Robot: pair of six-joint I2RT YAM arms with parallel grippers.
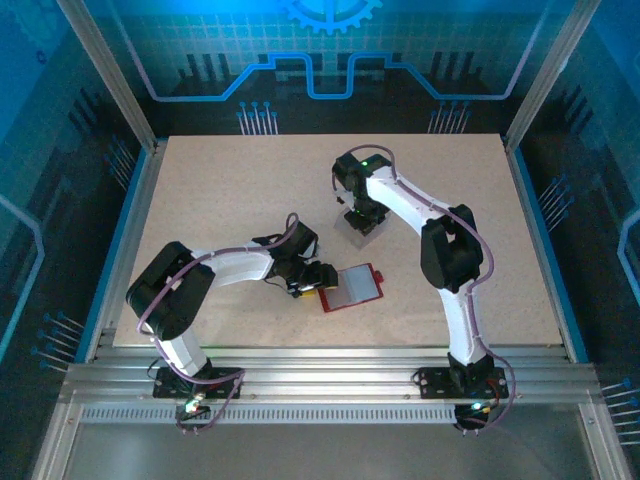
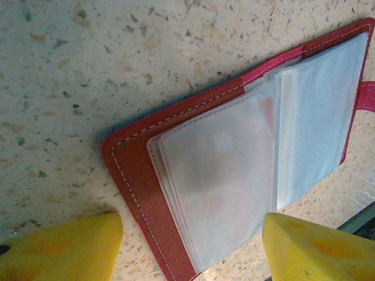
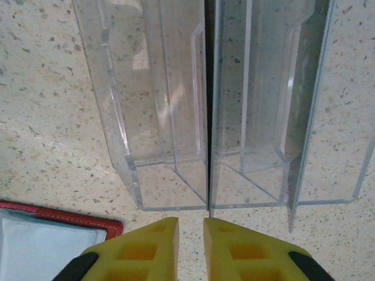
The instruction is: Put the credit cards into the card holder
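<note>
— Where does the card holder (image 1: 352, 288) sit for us?
— It lies flat and spread open on the desk (image 1: 220, 190), in the near half, about midway between the left and right edges, with its pale pockets (image 2: 222, 175) facing up. We judge it lies open so a card can slide in from above.
— And the left gripper (image 2: 191, 229)?
— It is open wide at the holder's left edge, one finger on each side of a red corner, touching neither as far as we see. We read that as ready to pin the cover down.
— The cards?
— We see a thin dark line, likely a credit card (image 3: 207, 117) on edge, in the clear box (image 3: 146, 146). The box stands just beyond the holder, toward the far edge.
— Does the right gripper (image 3: 203, 229) have it?
— Its fingers are almost together, with a slim gap lined up with that line. We cannot tell whether they pinch it.
— Room to move?
— There is open desk toward the left, right and far edges. The tight spots are the box walls beside the card and the narrow stretch between box and holder, so we would lift straight up before swinging across.
</note>
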